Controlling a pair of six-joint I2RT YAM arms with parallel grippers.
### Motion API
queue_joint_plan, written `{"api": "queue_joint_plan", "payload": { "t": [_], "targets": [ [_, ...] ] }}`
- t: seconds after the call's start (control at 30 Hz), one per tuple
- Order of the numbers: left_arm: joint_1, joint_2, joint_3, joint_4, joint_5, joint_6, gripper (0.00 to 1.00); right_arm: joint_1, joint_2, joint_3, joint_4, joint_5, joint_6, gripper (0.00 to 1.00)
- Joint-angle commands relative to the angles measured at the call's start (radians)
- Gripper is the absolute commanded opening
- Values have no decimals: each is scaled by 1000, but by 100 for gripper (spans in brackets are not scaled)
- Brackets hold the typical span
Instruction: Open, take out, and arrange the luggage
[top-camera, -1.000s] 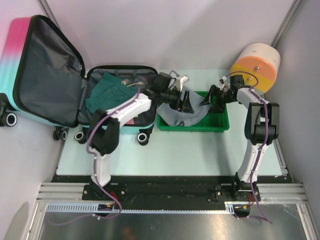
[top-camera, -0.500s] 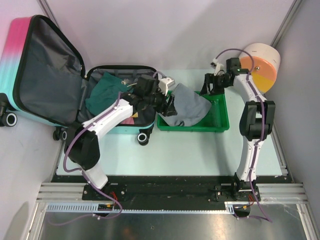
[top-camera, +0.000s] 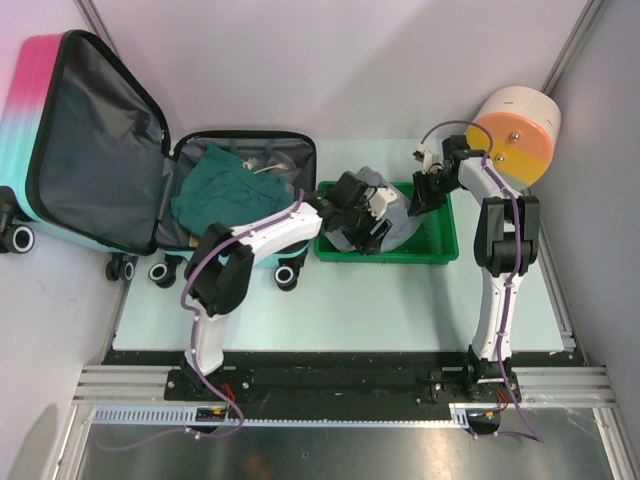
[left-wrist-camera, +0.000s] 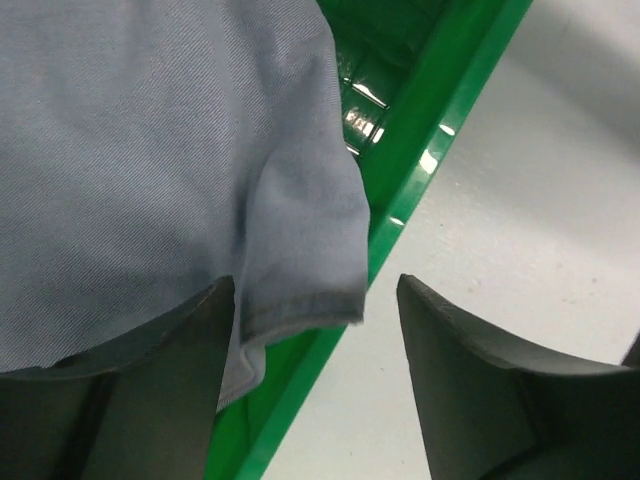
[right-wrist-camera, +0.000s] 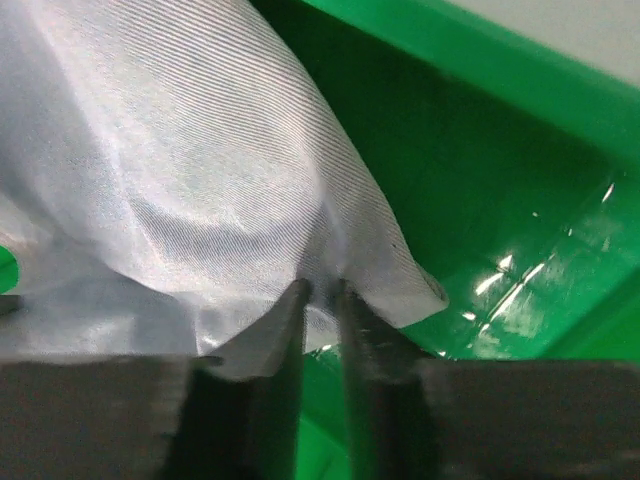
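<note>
At the far left corner of the pale table, the luggage is lying open, its lid leaning against the white wall. Over the green tray beside it, the left gripper is hovering spread, and the right gripper is pinching the grey cloth.

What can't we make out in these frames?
Top view: what lies under the dark green garment in the open pink-to-teal hard-shell suitcase; the garment covers it.
Top view: pale items at the suitcase's back edge, too small to identify.
All views: what, if anything, lies under the grey-blue fabric cloth in the green plastic tray.
Wrist views: suitcase out of frame.
</note>
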Motion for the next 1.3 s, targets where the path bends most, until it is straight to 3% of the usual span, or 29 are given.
{"api": "queue_joint_plan", "payload": {
  "t": [0.0,0.07,0.47,0.6,0.7,0.73,0.8,0.83,0.9,0.93,1.03,1.1,1.13,1.27],
  "targets": [
    [-5,68,81,-24,-42,144,65,-24,-65,-21,-79,-21,-6,13],
    [-4,79,84,-34,-89,190,54,-29,-94,-50,-106,-38,-10,0],
    [28,16,36,-36,-220,330,19,-5,-263,-297,-166,-80,-58,0],
    [42,53,47,-37,-289,347,17,9,-290,-337,-186,-84,-65,0],
    [44,68,58,-42,-301,348,28,9,-303,-349,-183,-86,-68,0],
    [44,59,58,-56,-292,344,38,5,-306,-345,-177,-81,-65,0],
    [47,-8,46,-77,-205,347,50,-9,-310,-311,-163,-81,-64,0],
    [56,-43,20,-88,-159,341,63,-11,-310,-296,-165,-90,-64,2],
    [79,-175,-8,-93,-53,327,78,-32,-310,-242,-169,-121,-67,14],
    [109,-220,-23,-94,15,292,84,-40,-315,-227,-166,-159,-65,30],
    [215,-339,-30,-96,64,195,90,-46,-342,-187,-134,-214,-53,53],
    [328,-376,-36,-97,67,154,91,-44,-378,-173,-96,-225,-42,60],
    [367,-399,-53,-99,43,143,93,-44,-387,-168,-48,-230,-24,68],
    [472,-363,-73,-100,-216,155,93,-44,-442,-171,104,-221,33,78]
  ]
}}
